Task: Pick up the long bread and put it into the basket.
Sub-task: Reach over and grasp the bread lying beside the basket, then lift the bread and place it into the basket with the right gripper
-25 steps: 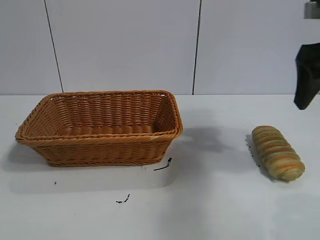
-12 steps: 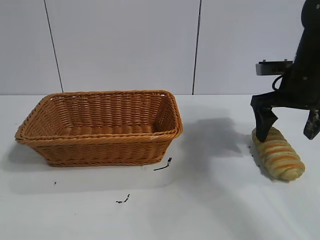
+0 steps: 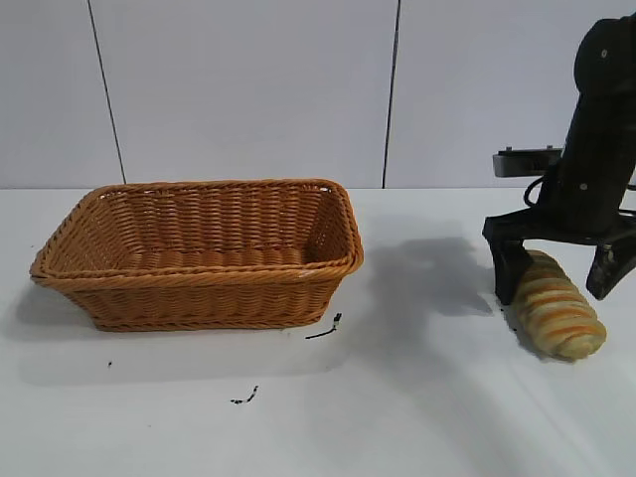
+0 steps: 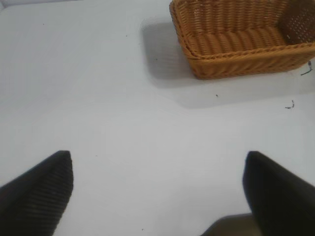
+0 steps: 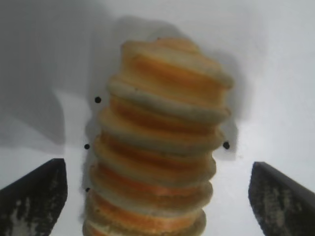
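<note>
I see a white table (image 3: 417, 397) in front of a pale panelled wall (image 3: 248, 89), with a few small black marks (image 3: 323, 331) on the surface near the basket's front corner. The long bread (image 3: 561, 316) lies flat at the right side of the table, its long axis slanting from the far side toward the camera and slightly rightward. My right gripper (image 3: 558, 270) straddles the loaf's far end, fingers spread wide on either side of it and, as far as I can tell, not yet touching. The basket (image 3: 199, 260) sits upright, well apart to the left, with nothing between it and the bread. My left gripper (image 4: 157, 189) hangs spread open above bare table, the basket farther off.
</note>
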{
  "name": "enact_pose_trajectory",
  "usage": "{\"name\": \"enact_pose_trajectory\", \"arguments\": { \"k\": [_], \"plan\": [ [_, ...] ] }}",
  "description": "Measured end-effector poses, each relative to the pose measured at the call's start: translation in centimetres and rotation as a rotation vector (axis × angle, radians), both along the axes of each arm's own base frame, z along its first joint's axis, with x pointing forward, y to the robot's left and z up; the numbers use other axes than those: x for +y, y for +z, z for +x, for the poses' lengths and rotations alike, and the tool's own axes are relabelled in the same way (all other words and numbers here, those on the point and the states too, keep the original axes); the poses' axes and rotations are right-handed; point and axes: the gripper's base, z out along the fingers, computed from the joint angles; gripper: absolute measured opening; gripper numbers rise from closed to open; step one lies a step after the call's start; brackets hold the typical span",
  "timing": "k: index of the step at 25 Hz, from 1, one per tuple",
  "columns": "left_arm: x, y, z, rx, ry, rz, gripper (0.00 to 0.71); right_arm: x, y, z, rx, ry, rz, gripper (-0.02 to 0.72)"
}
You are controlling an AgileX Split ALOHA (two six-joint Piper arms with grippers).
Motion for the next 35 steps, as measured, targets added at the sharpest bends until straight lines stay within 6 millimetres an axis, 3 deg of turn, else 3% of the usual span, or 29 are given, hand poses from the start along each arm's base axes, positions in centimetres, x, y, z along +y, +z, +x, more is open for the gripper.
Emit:
{"name": "enact_pose_trajectory", "arguments": {
  "k": [5,8,11,13,19,23,30,35],
  "plan": [
    [0.0,0.0,0.0,0.000,0.000,0.000,0.696,0.0,0.0,0.0,0.002,0.000,0.000,0.286],
    [0.0,0.0,0.0,0.000,0.000,0.000,0.696,0.0,0.1,0.0,0.006,0.000,0.000,0.168],
    [0.0,0.0,0.0,0.000,0.000,0.000,0.696,0.0,1.1,0.3,0.028,0.000,-0.001,0.149],
    [0.0,0.0,0.0,0.000,0.000,0.000,0.696,0.0,2.9,0.7,0.017,0.001,-0.001,0.143],
    [0.0,0.0,0.0,0.000,0.000,0.000,0.696,0.4,12.0,1.8,-0.107,0.015,0.001,0.139],
    [0.0,0.0,0.0,0.000,0.000,0.000,0.696,1.9,15.8,2.3,-0.171,0.073,0.003,0.136],
    [0.0,0.0,0.0,0.000,0.000,0.000,0.696,6.8,19.0,3.0,-0.291,0.292,-0.011,0.136],
    [0.0,0.0,0.0,0.000,0.000,0.000,0.696,12.5,18.8,3.7,-0.342,0.565,-0.032,0.135]
  ]
}}
